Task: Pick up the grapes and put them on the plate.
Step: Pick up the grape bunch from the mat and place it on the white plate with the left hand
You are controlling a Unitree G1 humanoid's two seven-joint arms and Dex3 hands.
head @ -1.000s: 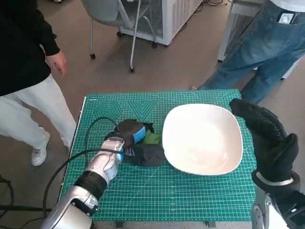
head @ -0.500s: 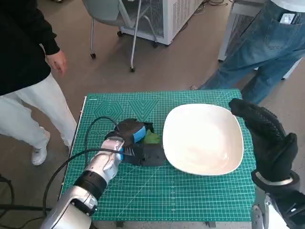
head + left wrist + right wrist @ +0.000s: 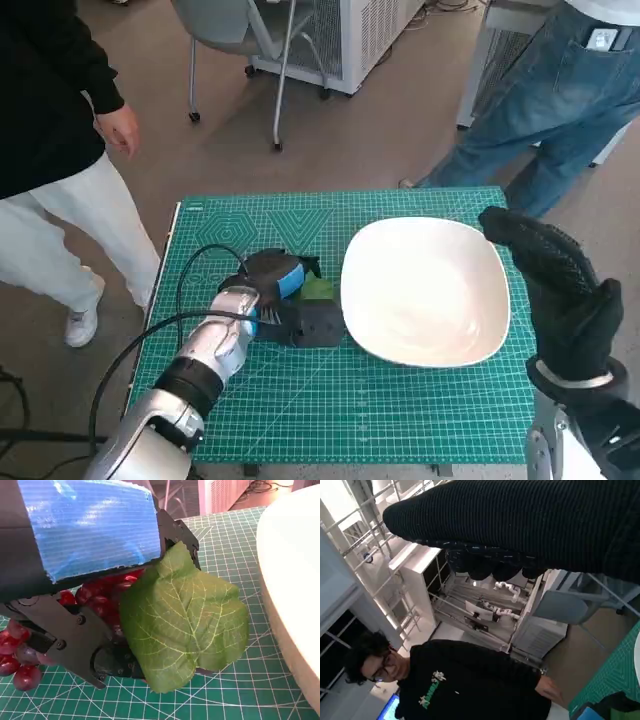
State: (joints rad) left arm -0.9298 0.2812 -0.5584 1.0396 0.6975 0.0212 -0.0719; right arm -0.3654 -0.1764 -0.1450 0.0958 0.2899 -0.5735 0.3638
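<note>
Two hands are over the green cutting mat that covers the surface. The left hand, black with blue tape across its back, lies low on the mat just beside the white plate, on the side away from the right arm. The grapes sit right under and within this hand: in the left wrist view dark red berries crowd beneath the taped back and between the black fingers, with a few more berries spilling out past the hand onto the mat. A broad green leaf from the bunch juts out from under the hand toward the plate's rim, nearly reaching it. The fingers are wrapped round the bunch, so the left hand holds the grapes, and the bunch rests low against the mat, off the plate. From the head view only a bit of green shows between the hand and the plate.

The right hand, in its black knitted glove, is raised above the far right edge of the plate, fingers straight and together, holding nothing and touching nothing.

A person in a black top and white trousers stands at the left of the surface, and another in blue jeans stands beyond the far right corner.
</note>
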